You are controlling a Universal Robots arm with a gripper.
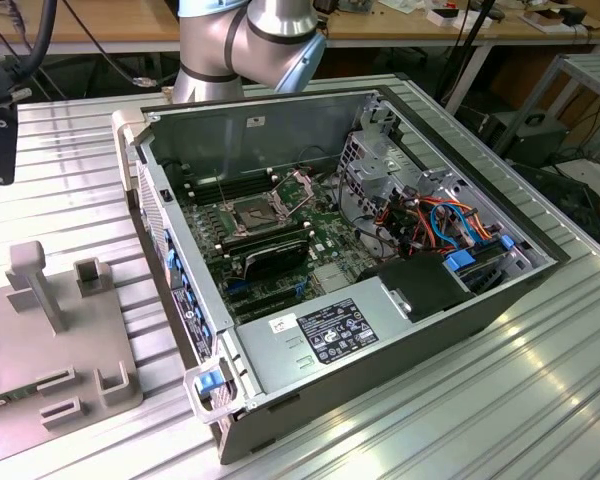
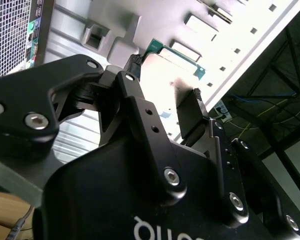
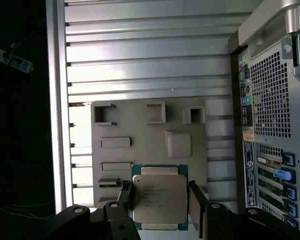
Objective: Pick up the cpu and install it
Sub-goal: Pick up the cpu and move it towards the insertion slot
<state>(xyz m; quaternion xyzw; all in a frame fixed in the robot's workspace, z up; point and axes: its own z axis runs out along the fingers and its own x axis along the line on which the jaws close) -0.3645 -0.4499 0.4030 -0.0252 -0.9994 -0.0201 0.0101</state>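
- Two fingers (image 3: 126, 197) of the gripper (image 3: 159, 187) pinch the cpu (image 3: 159, 197) by opposite edges, grey face up toward the camera.
- Same clamp in the second wrist view: gripper (image 2: 165, 76) closed on the cpu (image 2: 172, 67), its green rim showing past the fingertips.
- The chip looks large against the recesses of the grey fixture plate (image 3: 140, 125) beneath it. Judged lifted clear of the plate, not resting on it.
- In the exterior view the plate (image 1: 80, 330) lies at the left. The open computer case (image 1: 380, 330) stands just beside it to the right, and the socket (image 1: 257, 212) inside looks open.
- Judgement: the hold is on thin edges only, so a slip or twist is the main risk.
- Carry the chip level and slowly, with no wrist roll and only a light squeeze.
- Watch both wrist views for any skew between the fingers.
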